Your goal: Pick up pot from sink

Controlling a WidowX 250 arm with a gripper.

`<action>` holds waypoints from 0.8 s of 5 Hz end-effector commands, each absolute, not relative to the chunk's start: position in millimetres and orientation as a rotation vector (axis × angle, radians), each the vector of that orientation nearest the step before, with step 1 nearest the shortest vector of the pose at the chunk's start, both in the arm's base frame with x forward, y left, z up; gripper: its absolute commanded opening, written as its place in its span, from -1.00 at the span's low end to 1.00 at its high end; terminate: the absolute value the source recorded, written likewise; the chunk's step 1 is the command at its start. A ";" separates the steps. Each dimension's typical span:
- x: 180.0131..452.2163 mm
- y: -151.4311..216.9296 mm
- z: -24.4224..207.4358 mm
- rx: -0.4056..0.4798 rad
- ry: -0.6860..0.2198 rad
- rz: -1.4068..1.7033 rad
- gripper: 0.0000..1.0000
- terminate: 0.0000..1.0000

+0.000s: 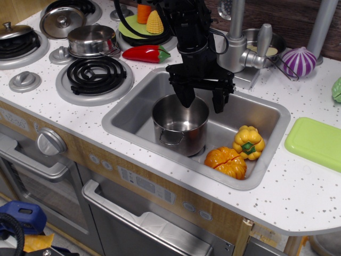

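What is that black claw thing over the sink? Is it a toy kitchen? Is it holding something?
It looks like a toy kitchen, seen from above and in front. The black claw is a robot arm's gripper, its hand. It hangs open over the tall shiny steel pot in the steel sink, one finger reaching just inside the pot's rim. It holds nothing. Beside the pot lie a yellow toy pepper and an orange toy pumpkin. On the white speckled counter are a red chili pepper and a short lidded steel pot.
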State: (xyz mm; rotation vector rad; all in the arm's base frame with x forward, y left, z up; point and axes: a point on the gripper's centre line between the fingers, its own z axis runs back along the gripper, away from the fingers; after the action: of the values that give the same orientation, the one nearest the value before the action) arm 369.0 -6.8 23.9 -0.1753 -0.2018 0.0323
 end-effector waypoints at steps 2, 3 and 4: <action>369.0 -2.8 15.5 -0.200 -0.225 0.057 1.00 -1.00; 370.7 -3.7 10.7 -0.195 -0.248 0.093 1.00 -1.00; 370.5 2.0 0.0 -0.220 -0.274 0.112 1.00 -1.00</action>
State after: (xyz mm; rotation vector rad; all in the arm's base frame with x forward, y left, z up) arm 364.9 -1.2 -13.7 -0.2270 -0.2535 0.1318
